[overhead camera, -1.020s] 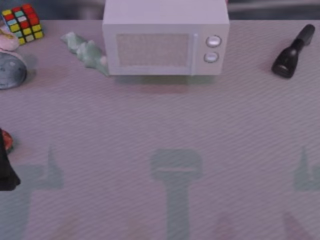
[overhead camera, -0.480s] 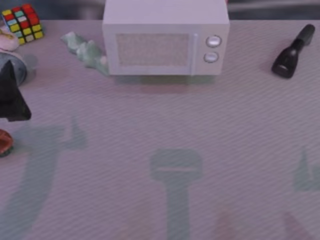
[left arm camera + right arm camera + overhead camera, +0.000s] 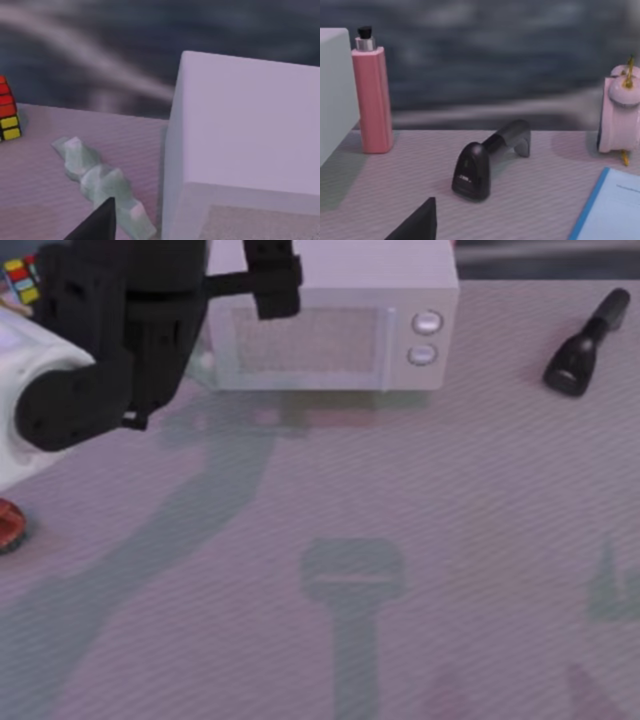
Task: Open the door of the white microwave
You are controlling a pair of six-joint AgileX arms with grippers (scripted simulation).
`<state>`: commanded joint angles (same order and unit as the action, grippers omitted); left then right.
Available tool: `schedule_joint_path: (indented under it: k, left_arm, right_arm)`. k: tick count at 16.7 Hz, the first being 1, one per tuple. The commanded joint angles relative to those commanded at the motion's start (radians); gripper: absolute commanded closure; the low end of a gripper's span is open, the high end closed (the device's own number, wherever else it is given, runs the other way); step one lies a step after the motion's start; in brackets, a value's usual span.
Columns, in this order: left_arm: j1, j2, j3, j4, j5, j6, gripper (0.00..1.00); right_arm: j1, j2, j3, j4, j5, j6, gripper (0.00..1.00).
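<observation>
The white microwave [image 3: 335,315] stands at the far middle of the desk [image 3: 420,540], its door [image 3: 305,340] closed flat against the front. The left gripper [image 3: 272,285] hangs over the microwave's left top corner; whether its jaws are open cannot be told. The right arm is out of the top view.
</observation>
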<state>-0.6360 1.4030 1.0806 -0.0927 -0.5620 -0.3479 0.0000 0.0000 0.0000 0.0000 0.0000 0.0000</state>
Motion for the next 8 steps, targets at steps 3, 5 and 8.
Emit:
schedule_joint_path:
  k: [3,5,8]
  left_arm:
    - [-0.114,0.275,0.194,-0.019,-0.101,-0.062,0.0]
    - [-0.175,0.419,0.295,-0.031,-0.154,-0.094,0.0]
    - [-0.236,0.557,0.393,-0.045,-0.209,-0.126,0.0]
  right_arm:
    - [0.0,0.0,0.0,0.0,0.0,0.0,0.0]
    - [0.0,0.0,0.0,0.0,0.0,0.0,0.0]
    - [0.0,0.0,0.0,0.0,0.0,0.0,0.0]
